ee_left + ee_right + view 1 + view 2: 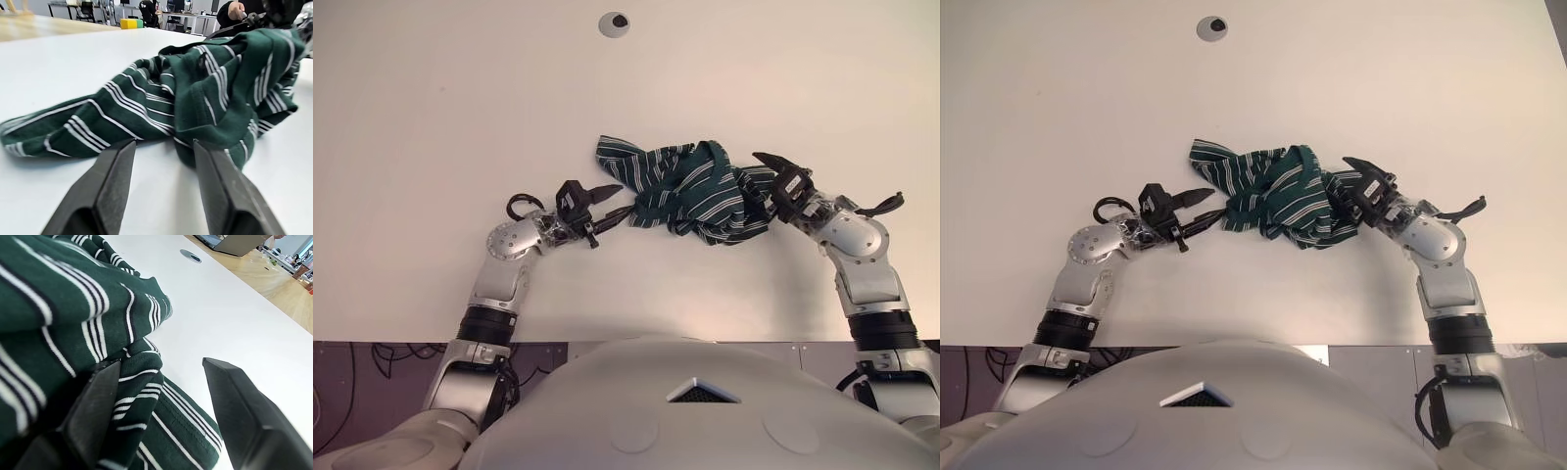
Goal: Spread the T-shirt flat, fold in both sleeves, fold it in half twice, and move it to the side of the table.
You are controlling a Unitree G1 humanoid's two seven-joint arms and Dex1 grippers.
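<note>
We judge the task to be at its very start: the T-shirt (690, 191) lies in a crumpled, twisted heap near the middle of the worktop (460, 117), with one striped end trailing out toward the far left of the heap and the rest bunched up on itself. Nothing is spread flat yet, so we reckon all of it is left to do: the flattening, both sleeves, the two folds in half and the move to the side. We cannot tell sleeves from hem in this tangle. The left fingers (603, 192) sit low over the worktop at the left edge of the heap, spread moderately wide with nothing between them. Their tips reach the nearest fold of cloth, and we cannot tell whether they touch it or stop just short. The right fingers (771, 162) are at the opposite edge of the heap and stand wide apart too. One is pressed in against the striped folds, the other is out over bare worktop, and they clamp nothing. A small round fitting (614, 24) is set into the worktop well beyond the shirt.
</note>
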